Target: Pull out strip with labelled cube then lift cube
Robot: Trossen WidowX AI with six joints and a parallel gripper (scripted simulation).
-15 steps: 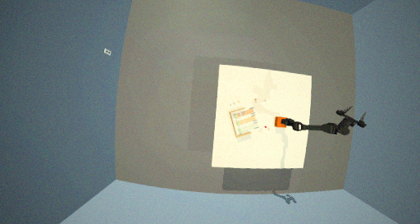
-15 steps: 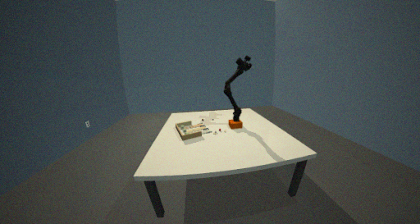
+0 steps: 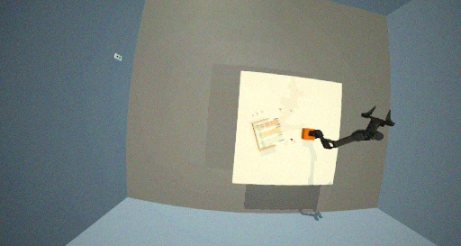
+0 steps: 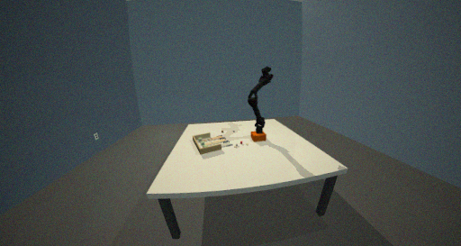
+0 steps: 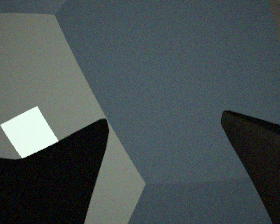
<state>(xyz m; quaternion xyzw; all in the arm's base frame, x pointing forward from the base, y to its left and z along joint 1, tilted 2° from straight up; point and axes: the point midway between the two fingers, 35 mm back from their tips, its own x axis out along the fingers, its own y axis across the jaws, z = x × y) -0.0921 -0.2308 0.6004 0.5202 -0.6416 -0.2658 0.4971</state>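
Strips (image 3: 267,133) run toward arm base (image 3: 308,133).

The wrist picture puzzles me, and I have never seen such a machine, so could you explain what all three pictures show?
The machine is one jointed black arm on an orange base, bolted to a white table. One picture looks straight down from the ceiling, one looks across the room, and one comes from a camera on the arm's wrist. There the two dark wedges are the fingers of the gripper, standing open with nothing between them. The arm is raised high, so that camera sees only walls and ceiling. On the table lies a shallow tray holding coloured strips, with a few tiny pieces beside it, too small to identify.
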